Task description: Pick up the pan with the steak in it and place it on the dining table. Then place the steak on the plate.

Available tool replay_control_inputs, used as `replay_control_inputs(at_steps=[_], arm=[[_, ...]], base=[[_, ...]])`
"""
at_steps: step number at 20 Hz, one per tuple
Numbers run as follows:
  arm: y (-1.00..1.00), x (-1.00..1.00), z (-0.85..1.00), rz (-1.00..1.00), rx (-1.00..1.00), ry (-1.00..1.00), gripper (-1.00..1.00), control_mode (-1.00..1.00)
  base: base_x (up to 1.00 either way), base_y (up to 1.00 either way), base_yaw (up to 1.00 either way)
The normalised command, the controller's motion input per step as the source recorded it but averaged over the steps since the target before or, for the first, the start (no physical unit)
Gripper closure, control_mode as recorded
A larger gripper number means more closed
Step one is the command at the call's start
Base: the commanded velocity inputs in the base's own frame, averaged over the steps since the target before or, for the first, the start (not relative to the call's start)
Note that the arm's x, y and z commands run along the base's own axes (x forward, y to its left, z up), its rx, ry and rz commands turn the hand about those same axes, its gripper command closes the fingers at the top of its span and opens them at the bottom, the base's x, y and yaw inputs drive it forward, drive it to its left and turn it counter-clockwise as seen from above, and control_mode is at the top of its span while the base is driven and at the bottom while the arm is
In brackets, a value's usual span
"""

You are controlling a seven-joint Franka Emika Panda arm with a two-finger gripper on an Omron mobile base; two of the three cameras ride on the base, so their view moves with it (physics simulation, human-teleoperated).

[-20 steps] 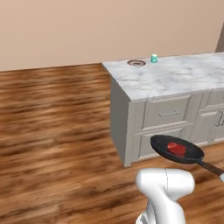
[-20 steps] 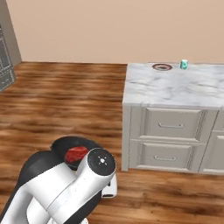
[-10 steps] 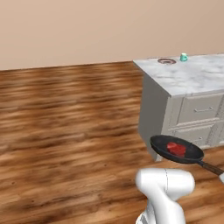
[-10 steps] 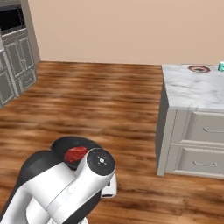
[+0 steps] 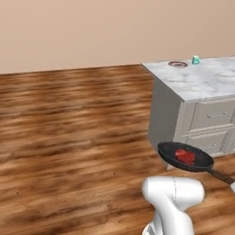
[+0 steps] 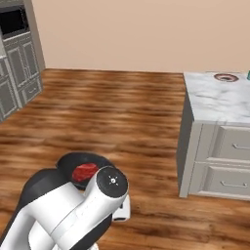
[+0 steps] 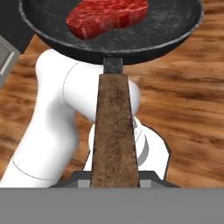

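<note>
Carrying pan (image 5: 185,157) at lower right of left base frame, steak (image 7: 107,16) inside (level). My gripper (image 7: 114,178) clamped on handle. Dining table, plate placement both right.

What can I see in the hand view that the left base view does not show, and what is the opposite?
Hand view alone: the brown handle close up, running down to the bottom edge where the shut gripper holds it, and the marbling of the steak.

Left base view alone: a marble counter with grey drawers, a small teal object and a round red-rimmed item on it, and the beige wall.

Both: the black pan carrying the steak above the wood floor.
</note>
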Motion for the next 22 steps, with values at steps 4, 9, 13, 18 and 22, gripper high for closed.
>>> replay_control_inputs(at_steps=[4,9,13,18,22], arm=[[0.00,0.00,0.00,0.00,0.00,0.00,1.00,1.00],[0.00,0.00,0.00,0.00,0.00,0.00,1.00,1.00],[0.00,0.00,0.00,0.00,0.00,0.00,1.00,1.00],[0.00,0.00,0.00,0.00,0.00,0.00,1.00,1.00],[0.00,0.00,0.00,0.00,0.00,0.00,1.00,1.00]], base=[[0.90,0.15,-0.05],[1.00,0.19,-0.05],[1.00,0.16,-0.07],[1.00,0.27,-0.03],[1.00,0.28,0.00]])
